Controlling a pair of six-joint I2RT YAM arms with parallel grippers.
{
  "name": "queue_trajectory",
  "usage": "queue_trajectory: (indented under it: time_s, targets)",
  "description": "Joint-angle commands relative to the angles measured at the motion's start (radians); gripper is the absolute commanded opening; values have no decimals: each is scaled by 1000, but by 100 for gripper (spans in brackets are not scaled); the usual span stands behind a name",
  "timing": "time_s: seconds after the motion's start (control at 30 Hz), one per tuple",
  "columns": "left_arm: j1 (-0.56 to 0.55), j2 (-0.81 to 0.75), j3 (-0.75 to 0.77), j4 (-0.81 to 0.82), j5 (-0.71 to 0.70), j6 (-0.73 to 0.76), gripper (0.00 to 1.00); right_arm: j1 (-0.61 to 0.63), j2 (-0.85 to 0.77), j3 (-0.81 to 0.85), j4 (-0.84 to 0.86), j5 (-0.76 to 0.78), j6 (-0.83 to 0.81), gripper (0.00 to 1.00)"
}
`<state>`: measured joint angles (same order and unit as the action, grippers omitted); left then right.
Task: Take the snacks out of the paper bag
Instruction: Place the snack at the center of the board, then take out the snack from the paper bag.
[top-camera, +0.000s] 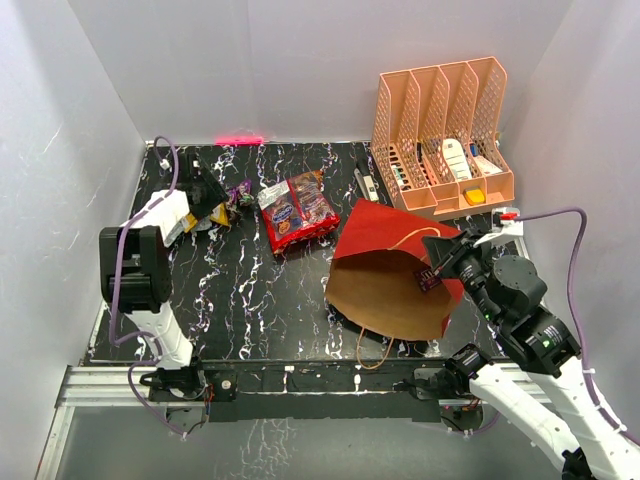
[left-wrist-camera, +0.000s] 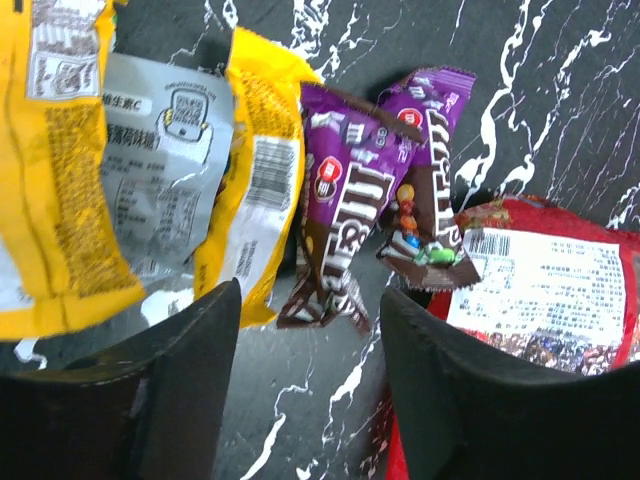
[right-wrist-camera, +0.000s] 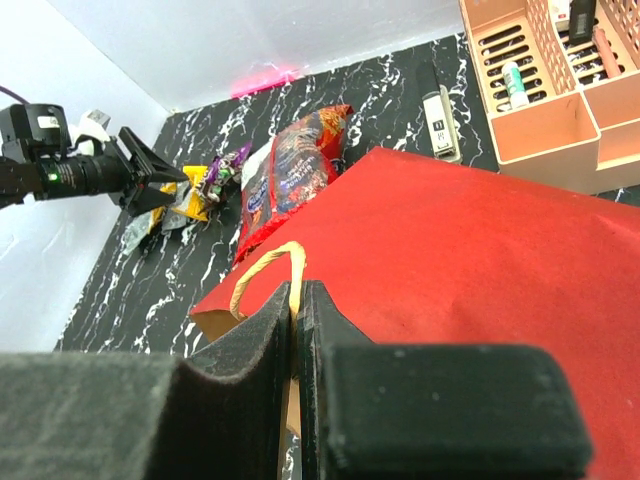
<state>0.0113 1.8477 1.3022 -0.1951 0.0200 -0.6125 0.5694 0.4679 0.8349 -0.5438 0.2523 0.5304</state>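
At far left the left gripper (left-wrist-camera: 310, 300) hangs with fingers spread just above the small snacks: a yellow packet (left-wrist-camera: 70, 200), a silver-grey packet (left-wrist-camera: 165, 160) and purple packets (left-wrist-camera: 350, 190), heaped together. One red bag lies just to their right. Further right the paper bag (top-camera: 395, 235) lies on its side, mouth open, the right gripper (right-wrist-camera: 297, 300) pinching its rim by the cord handle (right-wrist-camera: 262, 275). Unloading looks nearly done; next, lift the left arm clear and check the bag's hidden depth

Red paper bag (top-camera: 395, 270) tipped over, brown kraft mouth open, rim pinched in R claw (top-camera: 437, 272); small yellow/grey/purple pkts (left-wrist-camera: 255, 180) just ahead of spread L claw (left-wrist-camera: 310, 300), 1 glossy red bag (top-camera: 297, 210) at its right.
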Motion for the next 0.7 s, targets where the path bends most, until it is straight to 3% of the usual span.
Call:
queue_trajectory:
  time_s: [0.0,0.17,0.23,0.37,0.47,0.67]
  targets:
    - [6,-146,-26,21,-23,33,58,3,-30,29,59,-6,19,7]
    - [-2,-306,-118,75,120,38,65,4,-28,33,58,-7,10,7]
    - [-20,-506,-336,145,270,3,72,4,-28,18,72,-12,9,7]
    - [-83,-724,-532,138,345,-31,75,4,-21,-3,96,-19,-3,7]
    - [-195,-865,-651,103,327,-83,76,4,-4,-5,114,-25,-10,7]
    - [-530,-1116,-828,138,211,-244,76,3,36,1,161,-72,-25,7]
